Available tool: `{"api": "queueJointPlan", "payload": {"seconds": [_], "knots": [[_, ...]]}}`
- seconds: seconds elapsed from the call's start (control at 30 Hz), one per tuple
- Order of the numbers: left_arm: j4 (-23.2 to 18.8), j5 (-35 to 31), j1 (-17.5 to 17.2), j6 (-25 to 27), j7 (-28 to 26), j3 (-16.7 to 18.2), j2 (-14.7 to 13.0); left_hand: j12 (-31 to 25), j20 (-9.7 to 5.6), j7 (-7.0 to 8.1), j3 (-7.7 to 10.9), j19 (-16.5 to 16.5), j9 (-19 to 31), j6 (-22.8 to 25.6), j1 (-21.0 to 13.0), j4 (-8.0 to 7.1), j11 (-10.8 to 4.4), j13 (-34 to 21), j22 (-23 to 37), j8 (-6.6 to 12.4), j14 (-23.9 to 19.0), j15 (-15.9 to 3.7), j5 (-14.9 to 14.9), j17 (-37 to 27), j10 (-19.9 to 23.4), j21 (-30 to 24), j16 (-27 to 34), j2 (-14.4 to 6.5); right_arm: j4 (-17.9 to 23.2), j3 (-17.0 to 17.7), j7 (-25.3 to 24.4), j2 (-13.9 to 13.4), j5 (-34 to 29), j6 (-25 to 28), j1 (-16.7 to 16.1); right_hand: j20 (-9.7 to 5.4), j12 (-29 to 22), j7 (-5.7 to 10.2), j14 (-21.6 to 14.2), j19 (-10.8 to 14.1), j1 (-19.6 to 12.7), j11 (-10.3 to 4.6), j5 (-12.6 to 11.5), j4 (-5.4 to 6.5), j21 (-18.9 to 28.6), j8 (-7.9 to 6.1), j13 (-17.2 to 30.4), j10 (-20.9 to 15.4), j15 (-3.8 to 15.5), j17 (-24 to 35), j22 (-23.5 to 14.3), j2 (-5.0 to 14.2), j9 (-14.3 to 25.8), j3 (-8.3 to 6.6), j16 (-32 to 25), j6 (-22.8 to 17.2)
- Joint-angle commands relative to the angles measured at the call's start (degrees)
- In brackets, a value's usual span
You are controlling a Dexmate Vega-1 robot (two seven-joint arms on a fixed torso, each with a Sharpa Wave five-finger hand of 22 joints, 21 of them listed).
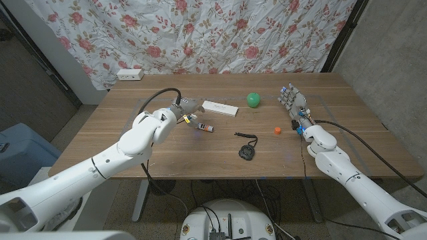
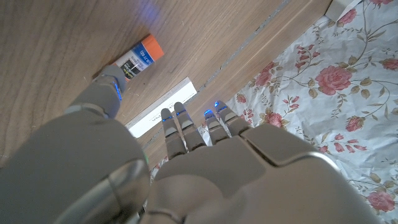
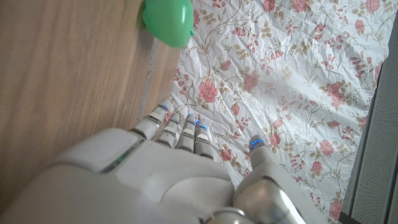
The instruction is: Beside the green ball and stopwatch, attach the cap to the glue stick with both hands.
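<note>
Glue stick point(image 1: 207, 128) lying on counter point(image 1: 167, 157) just right of left hand point(image 1: 187, 109), fingers apart, empty. Orange cap point(image 1: 277, 131) near right hand point(image 1: 293, 107), fingers spread, empty. Green ball point(image 1: 253, 100) far, stopwatch point(image 1: 247, 151) near.

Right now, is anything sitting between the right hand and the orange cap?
Nothing visible. The right hand is open near the table's far right, and the orange cap lies on bare wood just in front of it. The green ball and stopwatch sit off to the side, clear of that path.
</note>
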State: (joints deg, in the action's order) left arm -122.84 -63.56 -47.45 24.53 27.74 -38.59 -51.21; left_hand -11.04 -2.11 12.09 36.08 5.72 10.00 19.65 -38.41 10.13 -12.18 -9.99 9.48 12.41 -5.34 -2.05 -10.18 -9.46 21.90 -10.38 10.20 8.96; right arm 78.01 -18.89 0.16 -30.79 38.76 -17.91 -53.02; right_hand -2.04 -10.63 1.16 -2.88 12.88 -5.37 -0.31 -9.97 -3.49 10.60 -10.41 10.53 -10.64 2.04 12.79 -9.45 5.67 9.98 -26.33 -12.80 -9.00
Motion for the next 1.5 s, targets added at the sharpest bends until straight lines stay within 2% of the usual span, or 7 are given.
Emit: {"api": "queueJointPlan", "payload": {"seconds": [0.03,0.13,0.57,0.77,1.3,1.5], "knots": [[3.4,-3.8,-0.3,-0.1,0.3,-1.3,4.4,-0.1,0.35,0.03,-1.07,-1.8,0.2,0.8,-0.5,-0.11,-0.09,-0.3,0.1,-0.21,-0.1,-2.89,-0.1,-0.2,0.9,0.5,0.1,-0.2,-0.2,-0.2,0.0,0.4,0.1,0.0,0.1,0.55,-0.3,0.49,-0.2,0.3,-0.3,-0.15,-0.3,-0.22,0.2,-0.29,0.1,-0.4,0.17,0.0,-0.2,2.19,0.2,0.15,-0.1,-0.1],[4.1,-3.6,-0.4,-0.2,-0.6,-1.2,4.8,0.0,1.04,0.0,-1.62,-2.9,0.2,1.3,-0.5,-0.19,-0.08,-0.2,0.1,-0.17,0.3,-2.94,-0.1,-0.2,1.2,0.5,0.1,-0.4,-0.5,-0.2,-0.1,0.6,0.1,-0.2,0.2,0.6,-0.3,0.52,-0.2,0.3,-0.2,-0.17,-0.3,-0.23,0.2,-0.3,0.1,-0.4,0.07,0.0,-0.2,2.2,0.2,0.17,-0.1,-0.1],[8.1,-2.5,0.4,-1.2,-3.3,-2.6,6.5,-0.3,1.23,0.0,-2.59,-3.8,0.3,3.5,-0.9,-0.17,-0.13,-0.2,0.1,0.4,0.1,-3.64,-0.2,-0.2,3.5,0.2,0.3,-0.8,-1.2,-0.3,0.0,1.0,0.1,-0.2,0.6,0.58,-0.3,0.72,-0.2,0.3,-0.2,-0.24,-0.3,-0.27,0.2,-0.27,0.1,-0.4,-0.15,0.0,-0.2,2.26,0.2,0.24,-0.1,0.0],[9.0,-1.0,0.9,-2.2,-4.1,-3.1,6.3,-0.3,1.22,-0.05,-3.16,-4.4,0.4,4.6,-1.3,-0.06,-0.23,-0.2,0.1,0.64,-0.3,-4.06,-0.2,-0.2,4.7,0.2,0.4,-0.9,-1.1,-0.3,-0.5,1.2,0.1,-0.3,0.5,0.71,-0.3,0.73,-0.1,0.2,-0.1,-0.22,-0.3,-0.28,0.2,-0.29,0.1,-0.4,-0.14,0.0,-0.2,2.3,0.2,0.27,-0.1,-0.1],[10.2,3.3,1.6,-4.1,-6.4,-3.3,5.0,-0.2,1.54,0.19,-3.02,-4.2,0.5,6.9,-3.0,0.02,-0.34,-0.2,0.1,1.17,-0.9,-4.15,-0.4,-0.1,6.2,-0.1,0.4,-2.2,-0.1,-0.3,-1.5,1.2,-0.3,-0.4,-0.3,0.8,-0.4,0.94,0.0,0.3,-0.1,-0.25,-0.3,-0.35,0.2,-0.33,0.1,-0.4,-0.13,0.1,-0.2,2.34,0.2,0.32,-0.1,-0.2],[10.6,4.6,1.4,-4.0,-7.5,-3.3,5.1,-0.1,2.32,0.4,-2.62,-3.8,0.5,7.4,-4.5,-0.02,-0.29,-0.2,0.1,1.02,-1.7,-3.64,-0.5,-0.1,6.9,-0.2,0.5,-3.6,0.9,-0.1,-2.2,1.0,-0.5,-0.3,-1.0,0.87,-0.4,1.08,0.0,0.3,-0.1,-0.33,-0.3,-0.41,0.3,-0.4,0.1,-0.5,-0.19,0.1,-0.2,2.38,0.2,0.31,-0.1,-0.4]]}}
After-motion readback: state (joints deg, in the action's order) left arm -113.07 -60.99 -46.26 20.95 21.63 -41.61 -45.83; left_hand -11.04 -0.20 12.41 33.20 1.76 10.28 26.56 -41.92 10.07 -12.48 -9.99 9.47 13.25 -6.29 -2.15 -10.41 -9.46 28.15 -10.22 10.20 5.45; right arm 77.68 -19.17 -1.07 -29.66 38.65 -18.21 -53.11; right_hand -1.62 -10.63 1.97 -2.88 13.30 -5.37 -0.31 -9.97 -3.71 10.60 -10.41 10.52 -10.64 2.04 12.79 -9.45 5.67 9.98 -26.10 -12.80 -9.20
